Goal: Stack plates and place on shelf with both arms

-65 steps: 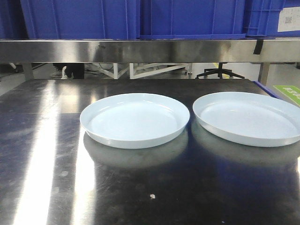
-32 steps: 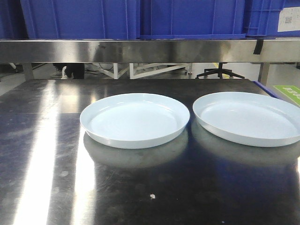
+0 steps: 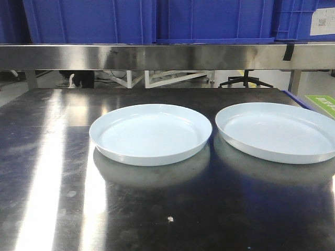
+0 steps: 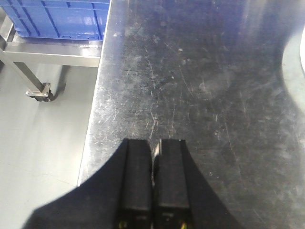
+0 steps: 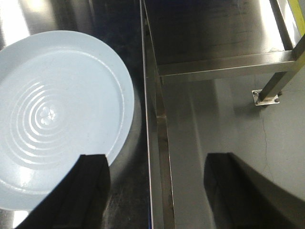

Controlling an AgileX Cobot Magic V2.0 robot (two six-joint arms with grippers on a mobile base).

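Note:
Two pale bluish-white plates rest side by side on the dark steel tabletop: the left plate (image 3: 151,133) and the right plate (image 3: 277,130). The shelf rail (image 3: 167,56) runs across the back above them. Neither gripper shows in the front view. My left gripper (image 4: 155,143) is shut with nothing in it and hovers above the tabletop's left edge, with a sliver of the left plate (image 4: 296,62) far to its right. My right gripper (image 5: 156,160) is open and straddles the table's right edge, its left finger (image 5: 93,167) over the rim of the right plate (image 5: 57,109).
Blue crates (image 3: 146,21) stand on the shelf rail. Another blue crate (image 4: 57,19) sits on a low wheeled frame left of the table. Steel rails (image 5: 219,67) and a bolted post foot (image 5: 266,97) lie below the table's right edge (image 5: 145,95).

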